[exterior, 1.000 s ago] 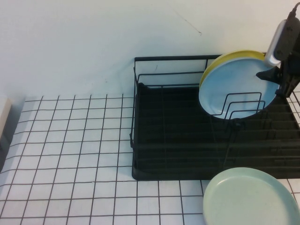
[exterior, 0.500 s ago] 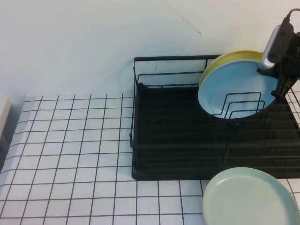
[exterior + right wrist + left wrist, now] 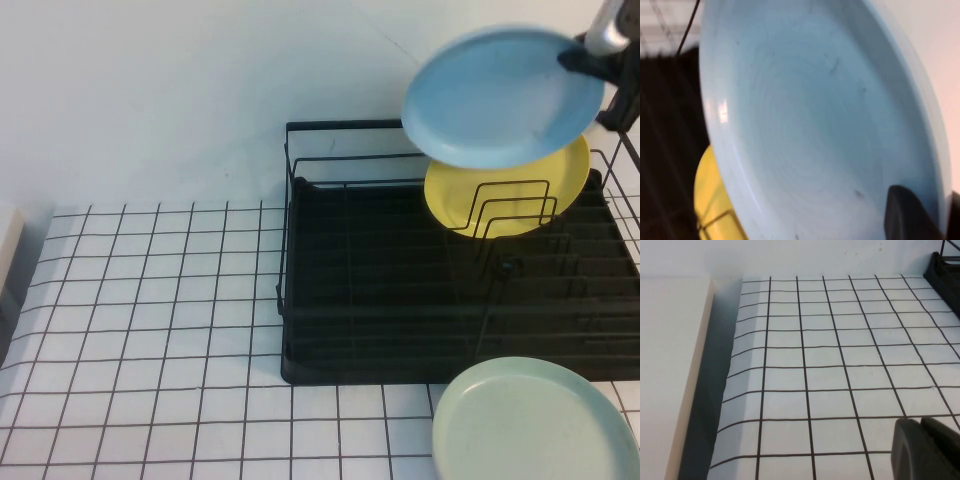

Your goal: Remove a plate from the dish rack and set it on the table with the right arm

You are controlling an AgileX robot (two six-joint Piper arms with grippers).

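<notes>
plate gripped by its rim in right end effector, clear above dish rack | lifting out of rack | left end effector parked over tabletop, closed

The black right gripper at two o'clock pinches a light blue plate's rim aloft, while the black left gripper hangs low over the table.

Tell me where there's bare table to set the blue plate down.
The right gripper holds the plate above the dish rack. Free: the table left of the rack, and the front strip left of the pale green plate. Crowded: the front right corner. The left gripper hovers over the table's left part.
</notes>
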